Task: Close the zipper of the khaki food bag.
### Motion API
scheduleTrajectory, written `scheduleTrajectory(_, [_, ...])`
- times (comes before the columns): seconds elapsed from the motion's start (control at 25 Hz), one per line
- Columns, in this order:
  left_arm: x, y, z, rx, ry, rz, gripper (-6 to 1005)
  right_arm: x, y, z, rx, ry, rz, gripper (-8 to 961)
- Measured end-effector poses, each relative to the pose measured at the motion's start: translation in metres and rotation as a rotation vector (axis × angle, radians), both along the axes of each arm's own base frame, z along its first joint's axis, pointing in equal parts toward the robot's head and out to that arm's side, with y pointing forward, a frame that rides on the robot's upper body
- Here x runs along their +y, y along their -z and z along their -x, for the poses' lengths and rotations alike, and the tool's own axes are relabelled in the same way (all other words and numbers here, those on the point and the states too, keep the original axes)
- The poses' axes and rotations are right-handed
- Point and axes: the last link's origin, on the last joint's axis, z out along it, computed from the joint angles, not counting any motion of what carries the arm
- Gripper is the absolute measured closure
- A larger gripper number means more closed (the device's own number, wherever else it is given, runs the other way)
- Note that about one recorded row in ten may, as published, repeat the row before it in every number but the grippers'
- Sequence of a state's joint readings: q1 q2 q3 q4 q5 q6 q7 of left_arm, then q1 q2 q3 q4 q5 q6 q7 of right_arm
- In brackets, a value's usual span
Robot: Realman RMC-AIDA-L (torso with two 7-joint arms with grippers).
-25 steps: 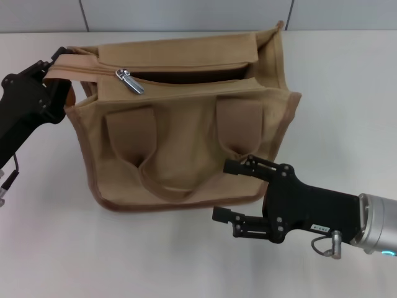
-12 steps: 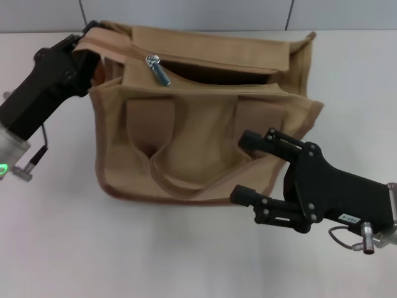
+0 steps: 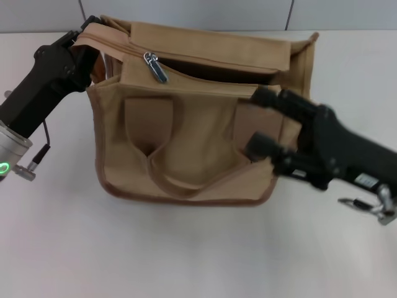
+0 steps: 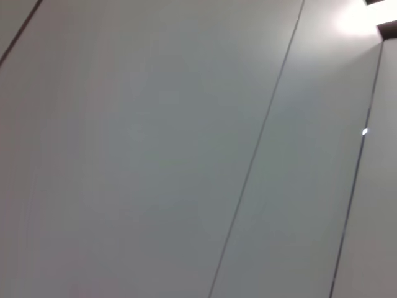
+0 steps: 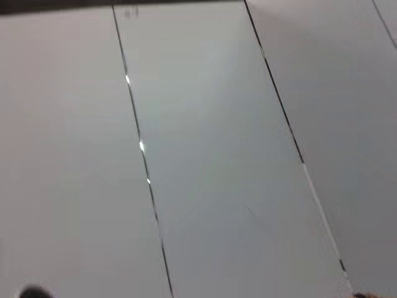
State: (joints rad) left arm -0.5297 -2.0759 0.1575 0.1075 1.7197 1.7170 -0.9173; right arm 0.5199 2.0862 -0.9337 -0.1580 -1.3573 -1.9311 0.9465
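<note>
The khaki food bag [image 3: 198, 130] lies on the white table in the head view, its opening toward the far side. The zipper [image 3: 205, 73] is open along most of the top, and its silver pull [image 3: 155, 66] sits near the left end. My left gripper [image 3: 84, 34] is at the bag's far left corner, shut on the khaki end tab there. My right gripper [image 3: 260, 121] is open over the bag's right front, one finger [image 3: 268, 94] near the top edge and the other [image 3: 255, 146] by the right handle patch. Both wrist views show only grey panels.
The white table [image 3: 62, 248] extends in front of the bag and to both sides. A grey panelled wall [image 3: 186, 12] runs behind the table. A looped strap handle [image 3: 180, 183] lies flat on the bag's front.
My right gripper has moved from in front of the bag's lower right corner up over its right front. The left gripper rose with the bag's left end a second ago and has held since.
</note>
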Motion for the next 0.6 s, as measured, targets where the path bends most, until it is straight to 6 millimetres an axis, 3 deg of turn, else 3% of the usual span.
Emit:
scheduleTrajectory(0.2, [0.001, 0.002, -0.010, -0.027, 0.039, 0.007, 967, 0.017, -0.010, 0.009, 0.060, 0.054, 0.085, 135])
scheduleTrajectory(0.4, [0.008, 0.006, -0.023, -0.045, 0.074, 0.024, 968, 0.036, -0.014, 0.031, 0.065, 0.026, 0.202, 135])
scheduleTrajectory(0.6, [0.010, 0.007, -0.027, -0.045, 0.085, 0.028, 969, 0.045, -0.012, 0.031, 0.058, 0.083, 0.226, 136])
